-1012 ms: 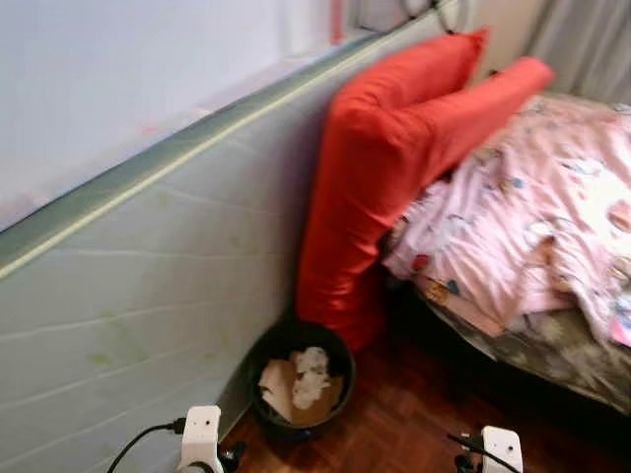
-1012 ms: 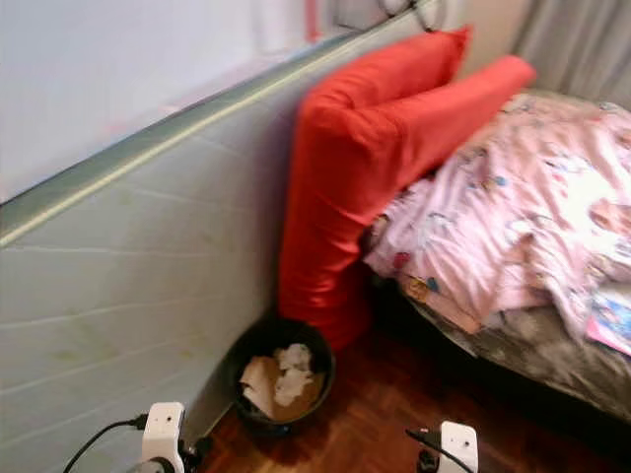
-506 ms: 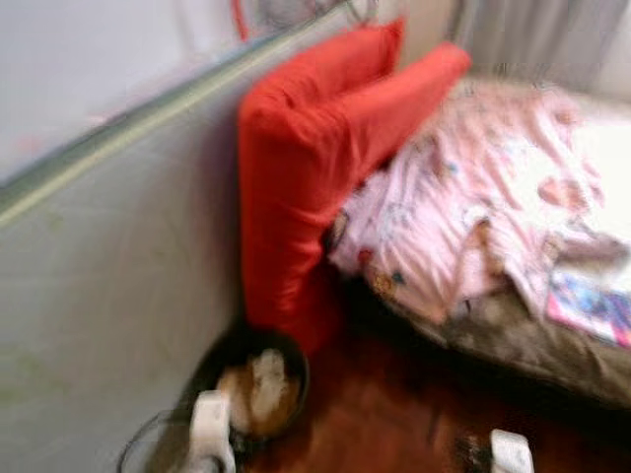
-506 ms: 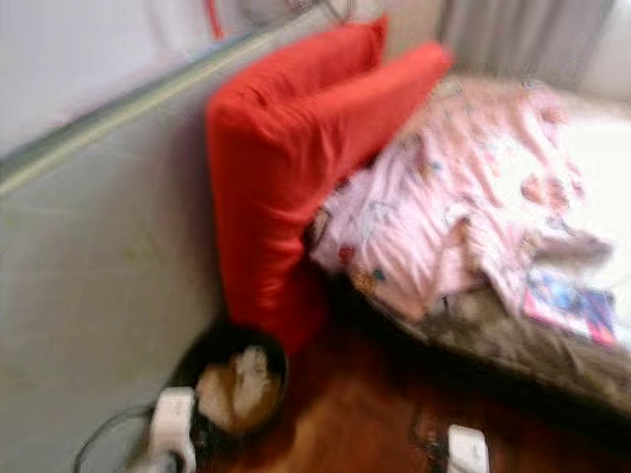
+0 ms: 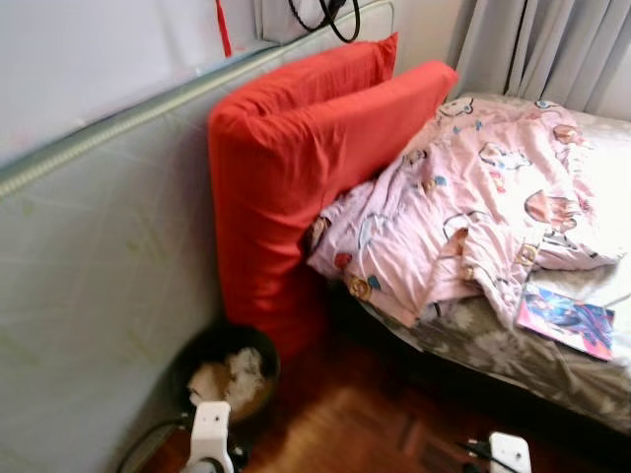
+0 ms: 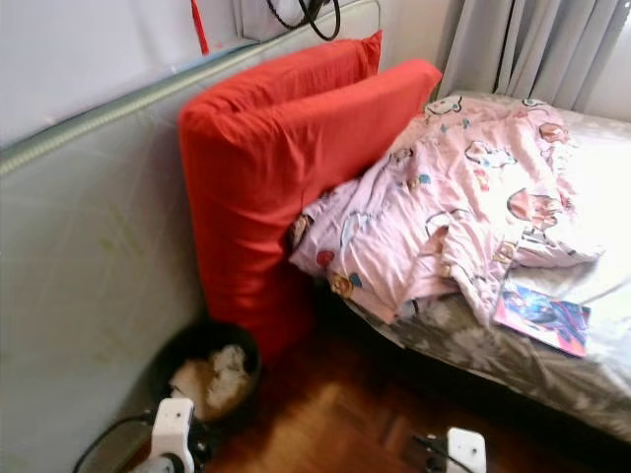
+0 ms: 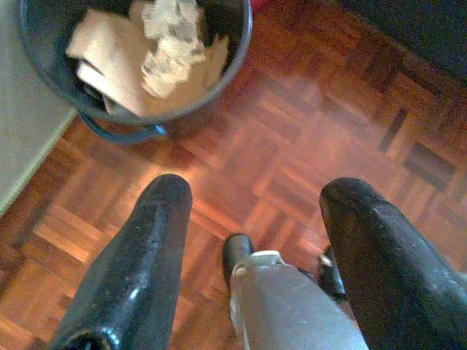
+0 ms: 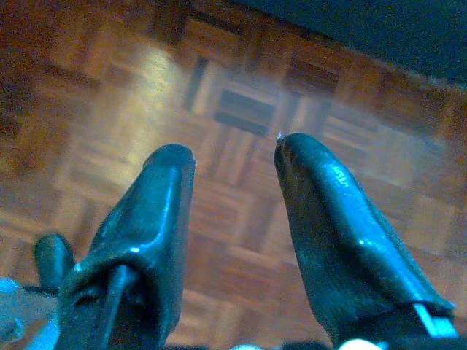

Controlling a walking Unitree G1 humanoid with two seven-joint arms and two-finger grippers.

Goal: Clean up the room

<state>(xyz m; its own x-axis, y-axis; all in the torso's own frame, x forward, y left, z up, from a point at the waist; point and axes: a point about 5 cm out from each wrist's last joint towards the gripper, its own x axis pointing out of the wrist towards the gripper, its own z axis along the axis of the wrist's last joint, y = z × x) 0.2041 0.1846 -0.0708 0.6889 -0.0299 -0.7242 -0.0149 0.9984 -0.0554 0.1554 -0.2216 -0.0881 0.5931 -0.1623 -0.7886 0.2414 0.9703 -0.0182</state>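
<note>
Both arms hang low over parquet floor; left end effector and right end effector fingers apart, seemingly empty.

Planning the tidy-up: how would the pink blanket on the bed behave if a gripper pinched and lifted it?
The pink blanket lies crumpled in soft folds, so it would probably drape limply. One corner overhangs the bed edge, so it might slide off. It looks thin, likely light.

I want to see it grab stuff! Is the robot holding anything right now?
No. The left gripper and right gripper are both open and empty above the wooden floor.
</note>
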